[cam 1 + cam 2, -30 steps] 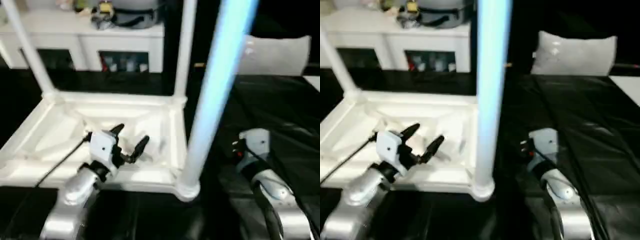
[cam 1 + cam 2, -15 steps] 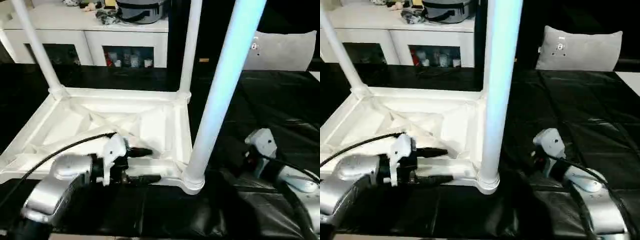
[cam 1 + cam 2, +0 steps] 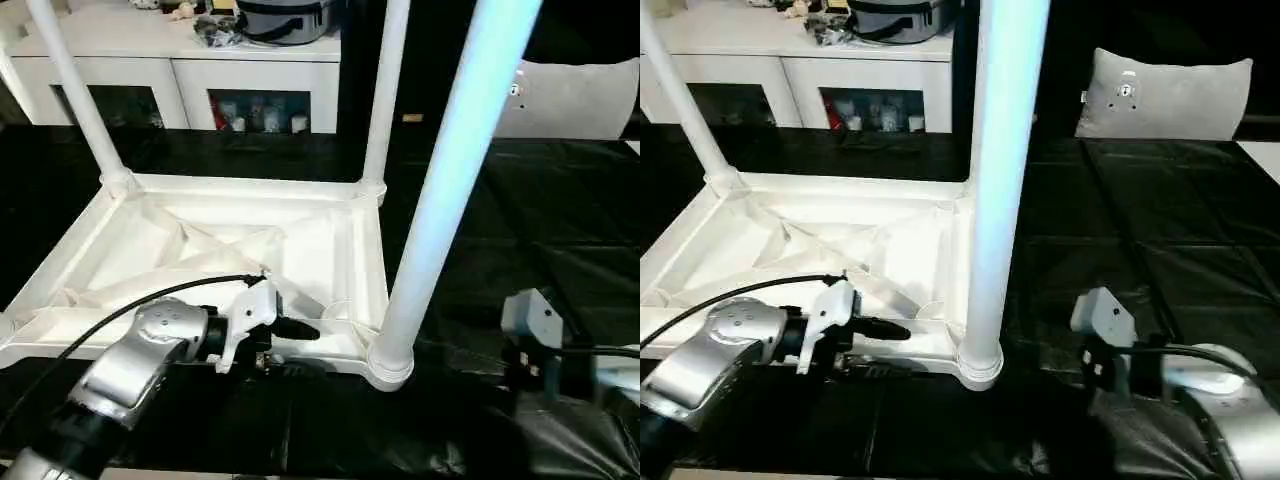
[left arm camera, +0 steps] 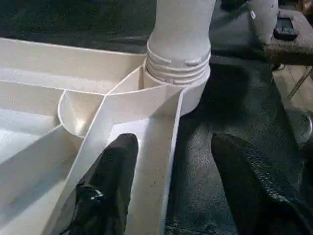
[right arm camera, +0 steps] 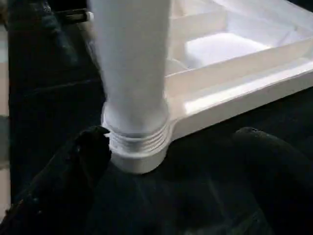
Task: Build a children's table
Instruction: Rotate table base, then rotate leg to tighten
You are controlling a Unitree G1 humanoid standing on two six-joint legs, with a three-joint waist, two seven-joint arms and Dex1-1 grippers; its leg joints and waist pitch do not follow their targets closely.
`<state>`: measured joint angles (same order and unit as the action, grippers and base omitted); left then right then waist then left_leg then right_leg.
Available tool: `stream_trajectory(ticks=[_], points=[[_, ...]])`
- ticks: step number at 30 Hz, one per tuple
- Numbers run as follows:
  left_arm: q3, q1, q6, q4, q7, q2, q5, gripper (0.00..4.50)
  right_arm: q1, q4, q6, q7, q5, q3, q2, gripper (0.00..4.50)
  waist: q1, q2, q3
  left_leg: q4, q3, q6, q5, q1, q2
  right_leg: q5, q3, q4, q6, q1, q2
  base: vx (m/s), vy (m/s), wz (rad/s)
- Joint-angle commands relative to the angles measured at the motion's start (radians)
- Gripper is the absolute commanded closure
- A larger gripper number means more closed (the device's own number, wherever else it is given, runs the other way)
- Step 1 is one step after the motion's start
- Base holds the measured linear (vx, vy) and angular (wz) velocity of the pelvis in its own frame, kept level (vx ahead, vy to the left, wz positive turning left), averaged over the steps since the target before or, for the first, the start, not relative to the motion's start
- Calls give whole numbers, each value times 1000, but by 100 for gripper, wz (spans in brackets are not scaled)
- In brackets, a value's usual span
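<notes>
The left gripper (image 4: 171,186) has its two black fingers spread, straddling the near side rim of the tabletop (image 3: 200,250): one finger (image 4: 112,181) lies inside the rim on the white ribbing, the other stands outside it over the black sheet (image 3: 520,220) — neither is pressed onto the plastic. It points along the rim toward the near corner socket (image 3: 388,362), where a threaded collar shows at the foot of the near leg (image 3: 450,170).

The right gripper (image 5: 168,161) also has its fingers held wide apart, one on each side of that same leg's base, facing the corner socket from the other side. Whether either finger touches the leg cannot be told.

The tabletop lies upside down on the black sheet, X-ribbed underside facing up. The near leg stands upright in its socket at the near right corner, between the two grippers. Two more legs rise from the far corners — the far right leg (image 3: 385,90) and the far left leg (image 3: 75,90).

Behind the table stands a white cabinet (image 3: 180,80) with glass doors and clutter on top, and a grey cushion (image 3: 1165,95) sits at the far right.
</notes>
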<state>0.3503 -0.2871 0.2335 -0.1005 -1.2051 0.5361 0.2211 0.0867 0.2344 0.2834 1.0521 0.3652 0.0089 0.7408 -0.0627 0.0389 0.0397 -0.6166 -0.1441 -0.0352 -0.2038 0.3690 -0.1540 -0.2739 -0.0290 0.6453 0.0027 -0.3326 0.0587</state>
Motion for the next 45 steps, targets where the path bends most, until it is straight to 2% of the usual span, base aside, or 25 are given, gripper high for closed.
stream_trajectory(ticks=[1,3,13,14,15,16,17,20,22,24,29,32,37,40,41,42,44,45], points=[[7,-30,-17,-29,-6,-5,-13,199,-2,29,21,21,21,-9,21,0,-7,0,-34,94,26,54,-247,-8,-73,-130,46,-98,-247,15,93,0,0,0],[11,-54,-27,-62,-9,-13,-21,220,-9,38,31,28,30,-19,33,0,-6,0,-34,93,25,52,-250,-11,-73,-126,46,-100,-252,13,91,0,0,0],[15,-93,-87,-160,-23,-20,-57,312,-3,67,44,25,38,-13,38,0,-10,3,-39,92,25,73,-195,-8,-76,-29,44,-94,-267,16,94,0,0,0],[15,-97,-99,-175,-27,-21,-59,327,-4,68,45,21,37,-9,36,0,-10,6,-38,92,24,73,-200,-8,-76,-29,44,-95,-267,16,94,0,0,0],[15,-97,-99,-175,-27,-21,-59,327,-4,68,45,21,37,-9,36,0,-11,4,-37,92,24,72,-201,-8,-76,-34,44,-95,-267,17,94,0,0,0],[17,-100,-105,-188,-34,-19,-60,345,-6,69,47,17,38,-5,32,0,-12,7,-37,93,25,72,-202,-8,-76,-41,44,-96,-268,17,96,0,0,0],[18,-103,-108,-195,-39,-18,-63,345,-8,69,47,16,40,-3,29,0,-12,5,-35,93,24,69,-211,-8,-76,-61,45,-98,-267,17,96,0,0,0],[20,-110,-116,-212,-48,-17,-71,377,-12,68,50,17,47,1,22,0,-14,6,-34,94,23,66,-207,-9,-77,-84,46,-100,-263,15,96,0,0,0],[20,-114,-121,-222,-56,-17,-74,383,-17,67,52,18,48,5,19,0,-14,7,-34,95,23,66,-202,-9,-77,-84,46,-100,-260,15,96,0,0,0],[22,-117,-121,-229,-63,-18,-74,411,-20,65,53,18,47,8,17,0,-14,11,-37,95,24,67,-192,-9,-78,-63,45,-98,-261,16,96,0,0,0],[40,-123,-105,-251,-77,-19,-87,447,-39,50,49,21,44,19,7,0,-17,10,-43,90,22,92,-138,-10,-79,55,42,-89,-275,17,95,0,0,0],[54,-130,-75,-271,-52,-17,-125,447,-49,42,46,22,41,23,2,0,-19,6,-44,87,19,106,-112,-8,-77,91,41,-87,-277,20,95,0,0,0],[40,-156,13,-323,47,-49,-160,447,-72,16,33,3,28,16,-13,0,-24,6,-42,86,17,94,-122,-9,-74,21,41,-92,-266,19,97,0,0,0],[4,-178,79,-350,148,-91,-158,447,-105,-22,22,-40,0,13,-34,0,-24,0,-39,91,15,78,-150,-12,-77,-32,40,-98,-272,15,95,0,0,0],[-4,-181,95,-353,169,-101,-158,447,-113,-31,20,-49,-7,14,-38,0,-27,3,-38,92,14,73,-164,-14,-77,-65,42,-101,-267,13,97,0,0,0],[-7,-183,97,-352,178,-106,-158,447,-119,-38,19,-50,-10,15,-40,0,-26,-4,-36,95,13,68,-167,-11,-77,-91,42,-104,-256,15,97,0,0,0],[-21,-187,117,-343,203,-127,-154,447,-145,-70,14,-59,-21,16,-46,0,-25,-4,-36,95,13,63,-165,-10,-76,-109,41,-104,-251,13,97,0,0,0],[-31,-189,138,-336,228,-140,-155,447,-161,-88,9,-63,-27,16,-49,0,-24,-7,-37,95,13,65,-154,-6,-76,-101,41,-102,-244,17,98,0,0,0]])
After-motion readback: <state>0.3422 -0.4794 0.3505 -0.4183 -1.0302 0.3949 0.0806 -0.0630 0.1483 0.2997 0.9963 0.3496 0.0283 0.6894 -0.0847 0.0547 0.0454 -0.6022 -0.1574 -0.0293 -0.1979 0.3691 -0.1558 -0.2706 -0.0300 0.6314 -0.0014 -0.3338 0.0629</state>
